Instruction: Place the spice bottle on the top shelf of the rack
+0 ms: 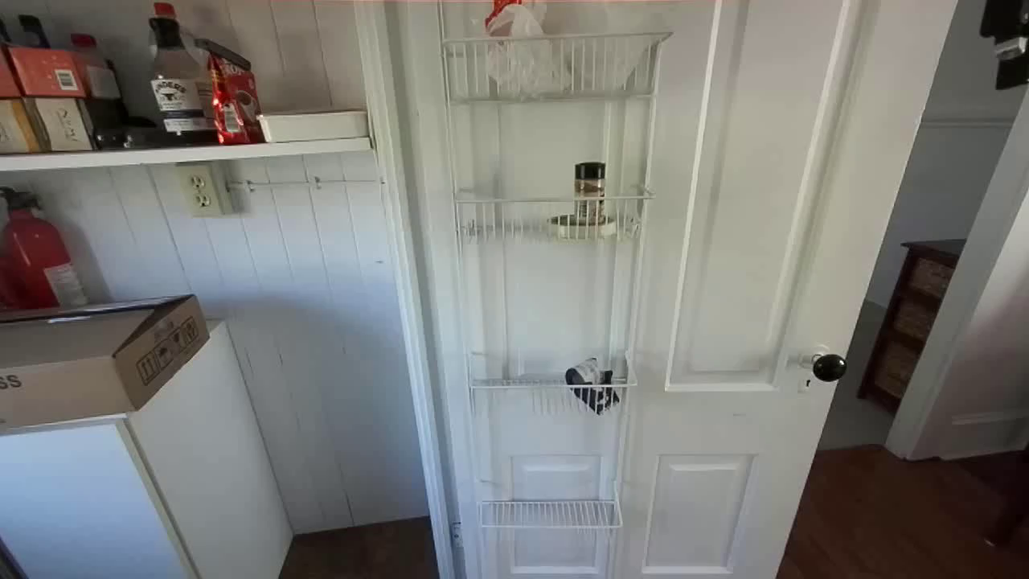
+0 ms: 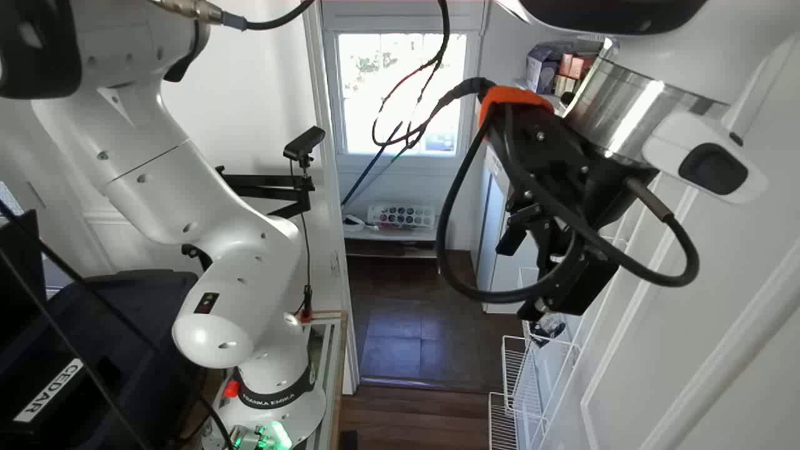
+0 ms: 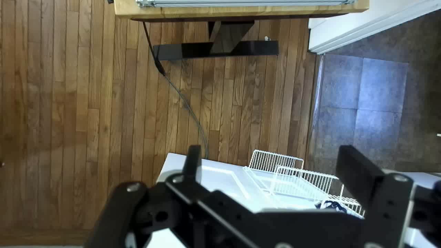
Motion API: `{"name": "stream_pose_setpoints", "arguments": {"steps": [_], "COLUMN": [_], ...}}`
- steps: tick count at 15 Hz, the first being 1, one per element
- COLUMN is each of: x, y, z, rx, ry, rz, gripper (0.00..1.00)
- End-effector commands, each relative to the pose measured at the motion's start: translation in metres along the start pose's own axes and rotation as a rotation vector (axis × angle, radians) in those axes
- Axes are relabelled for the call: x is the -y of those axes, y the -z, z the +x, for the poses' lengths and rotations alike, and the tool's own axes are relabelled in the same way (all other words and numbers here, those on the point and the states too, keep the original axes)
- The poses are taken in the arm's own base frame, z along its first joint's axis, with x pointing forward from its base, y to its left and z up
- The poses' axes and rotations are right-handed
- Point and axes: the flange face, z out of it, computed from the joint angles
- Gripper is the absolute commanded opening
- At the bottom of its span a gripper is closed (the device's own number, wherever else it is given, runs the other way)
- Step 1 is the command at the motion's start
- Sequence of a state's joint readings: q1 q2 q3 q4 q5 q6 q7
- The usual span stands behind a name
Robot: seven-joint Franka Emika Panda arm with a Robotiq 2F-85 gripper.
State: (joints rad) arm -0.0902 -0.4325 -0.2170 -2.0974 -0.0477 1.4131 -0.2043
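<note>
I hold the gripper (image 3: pixel 270 156) spread, apart from the rack (image 1: pixel 522 386), likely to grasp the spice bottle (image 1: pixel 590 191) standing inside.

It looks like a home's pantry corner, with its panelled door (image 1: pixel 739 241), wire rack (image 1: pixel 522 199), shelved groceries (image 1: pixel 183 96) and wood-plank floor (image 3: pixel 79 103).
</note>
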Motion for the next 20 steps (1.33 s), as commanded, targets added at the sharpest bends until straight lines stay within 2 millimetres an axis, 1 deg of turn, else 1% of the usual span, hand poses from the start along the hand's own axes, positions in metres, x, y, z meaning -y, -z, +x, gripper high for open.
{"name": "stream_pose_setpoints", "arguments": {"steps": [1, 7, 9, 11, 15, 17, 20], "x": [0.000, 0.000, 0.004, 0.012, 0.024, 0.029, 0.034], "y": [0.001, 0.001, -0.017, -0.036, -0.068, -0.080, -0.093], "z": [0.000, 0.000, 0.002, 0.000, 0.002, 0.001, 0.003], "rx": [0.001, 0.001, 0.044, 0.101, 0.153, 0.186, 0.215], "ry": [0.000, 0.000, -0.051, -0.147, -0.329, -0.412, -0.532], "rz": [0.000, 0.000, 0.037, 0.106, 0.192, 0.246, 0.335], "gripper": [1.00, 1.00, 1.00, 1.00, 1.00, 1.00, 1.00]}}
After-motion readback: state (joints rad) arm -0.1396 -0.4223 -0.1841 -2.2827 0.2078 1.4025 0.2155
